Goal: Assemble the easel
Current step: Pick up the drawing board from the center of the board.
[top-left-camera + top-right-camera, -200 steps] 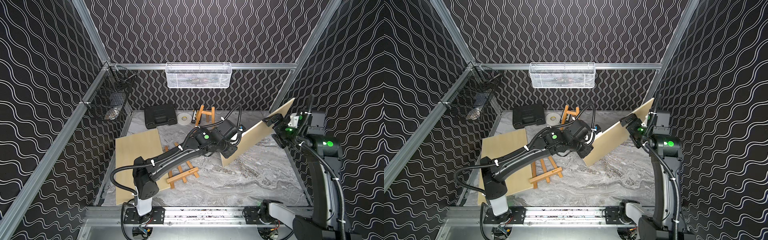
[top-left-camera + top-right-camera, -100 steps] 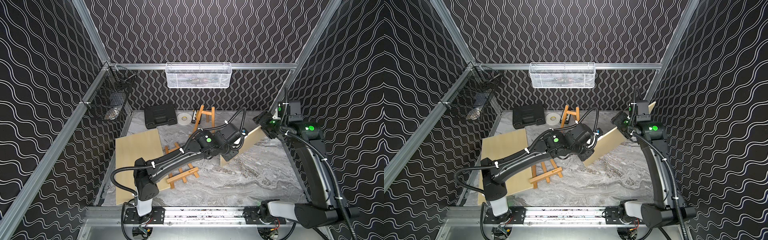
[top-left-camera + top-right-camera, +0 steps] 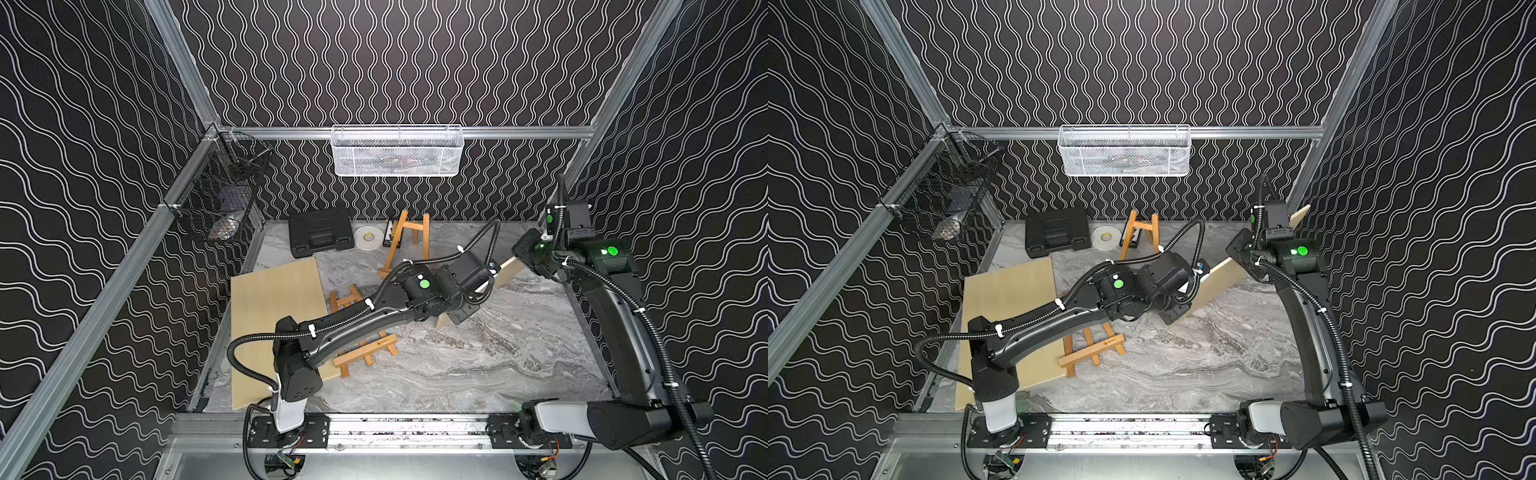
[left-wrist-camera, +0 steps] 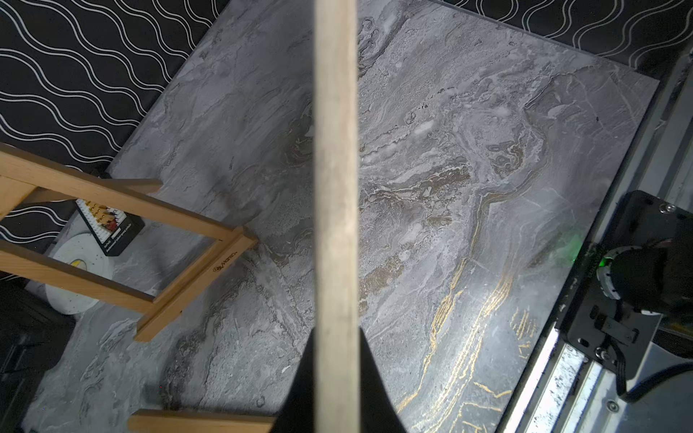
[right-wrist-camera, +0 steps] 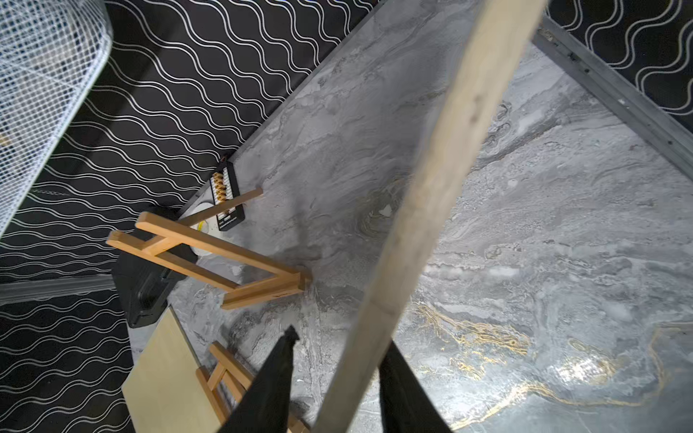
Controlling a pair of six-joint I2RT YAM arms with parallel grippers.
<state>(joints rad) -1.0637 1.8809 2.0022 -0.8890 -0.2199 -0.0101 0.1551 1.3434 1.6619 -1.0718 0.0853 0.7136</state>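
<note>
back rail (image 3: 519, 132): white mesh basket (image 3: 397, 151), contents unclear

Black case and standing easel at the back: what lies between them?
A white tape roll, and a small bit set right beside the easel; both top views show it.

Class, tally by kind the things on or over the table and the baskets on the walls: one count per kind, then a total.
Easels: 2 (standing easel, flat easel)
Boards: 2 (flat board, raised board)
Baskets: 2 (white basket, black basket)
Black case: 1
Tape roll: 1
Bit set: 1
Total: 9
</note>
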